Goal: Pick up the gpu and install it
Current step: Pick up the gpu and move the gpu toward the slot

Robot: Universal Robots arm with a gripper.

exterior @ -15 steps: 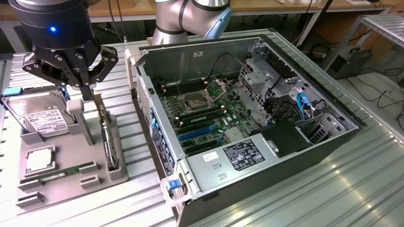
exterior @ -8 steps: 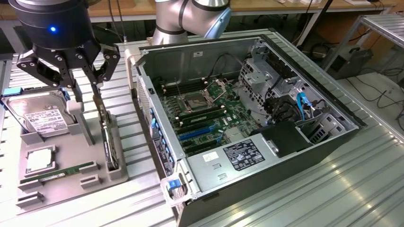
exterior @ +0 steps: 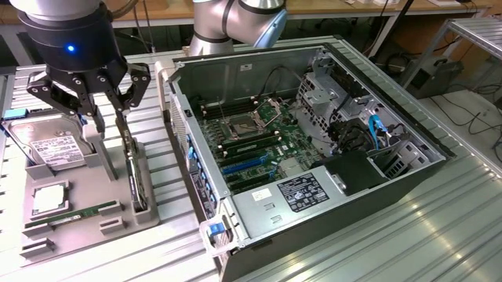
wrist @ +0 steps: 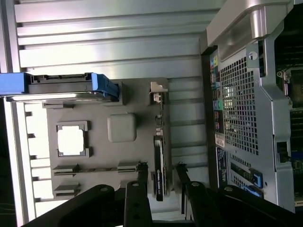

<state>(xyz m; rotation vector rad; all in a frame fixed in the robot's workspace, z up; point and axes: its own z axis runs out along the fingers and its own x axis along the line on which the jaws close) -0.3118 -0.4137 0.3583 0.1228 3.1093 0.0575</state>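
Black and seen edge-on, the gpu (exterior: pixel 138 179) stands upright in a slot along the edge of the grey tray (exterior: pixel 86 238) nearest the open computer case (exterior: pixel 330 194). Its broad faces are hidden, and its upper end is hard to separate from the dark gripper (exterior: pixel 111 132) above it. The jaws are spread, and in the wrist view the fingers (wrist: pixel 141 187) sit on either side of the card with gaps showing. The gripper covers a corner of the hard drive (exterior: pixel 49 147). A square chip (exterior: pixel 49 200) and a green memory stick (exterior: pixel 74 214) lie toward the tray's opposite edge.
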